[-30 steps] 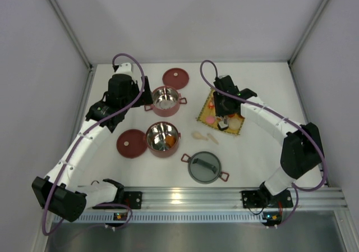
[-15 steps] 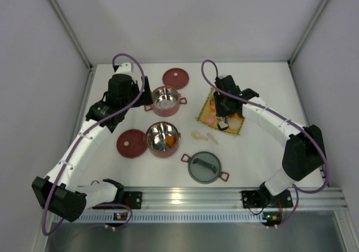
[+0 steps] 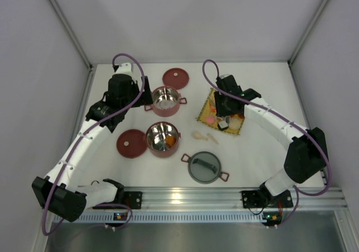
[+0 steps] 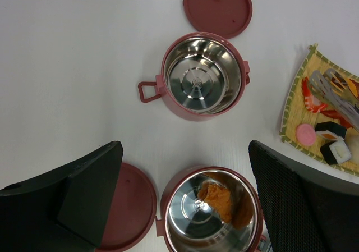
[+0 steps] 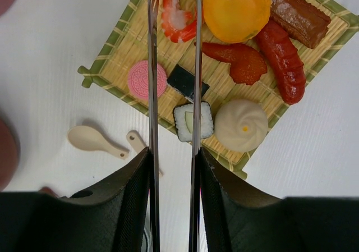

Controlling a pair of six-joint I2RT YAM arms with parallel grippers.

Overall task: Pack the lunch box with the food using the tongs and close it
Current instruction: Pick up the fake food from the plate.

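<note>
On the surface [image 3: 263, 89], the lunch box [image 4: 188, 218] stands open in two tiers left of the mat [image 5: 120, 55], well apart from it. The nearer tier already holds orange food. The right gripper [image 5: 173, 156] has its jaws pinching the tongs [image 5: 152, 95], and the shrimp [image 5: 176, 13] on the mat lies between the tong arms near their tips. It would be best to lower squarely, squeeze the shrimp's thick middle, then lift straight so the neighbouring pieces stay put. The left gripper [image 4: 185, 148] hangs left of the mat, jaws spread and empty. Only the right wrist view shows the tong arms around the shrimp, and the left wrist and top external views show the farther tier bare.
</note>
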